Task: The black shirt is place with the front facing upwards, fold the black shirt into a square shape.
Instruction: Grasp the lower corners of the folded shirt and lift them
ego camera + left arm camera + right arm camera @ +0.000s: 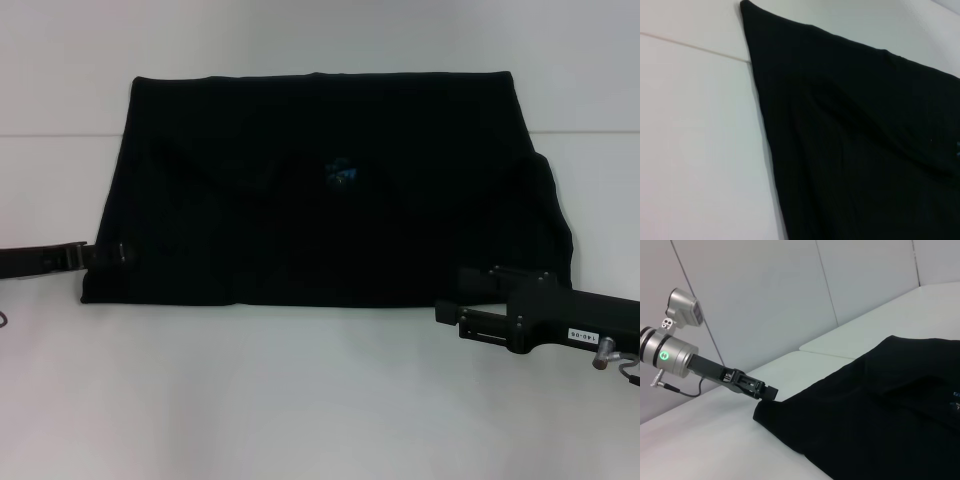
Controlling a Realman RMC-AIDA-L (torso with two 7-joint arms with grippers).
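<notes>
So the white worktop has the black shirt spread across the middle, folded into a wide rectangle, with a small blue label showing near its centre. The left gripper is at the shirt's 8 o'clock corner, touching the edge; can't tell if its fingers are clamped. The right gripper is at 4 o'clock, by the hem, fingers open.
</notes>
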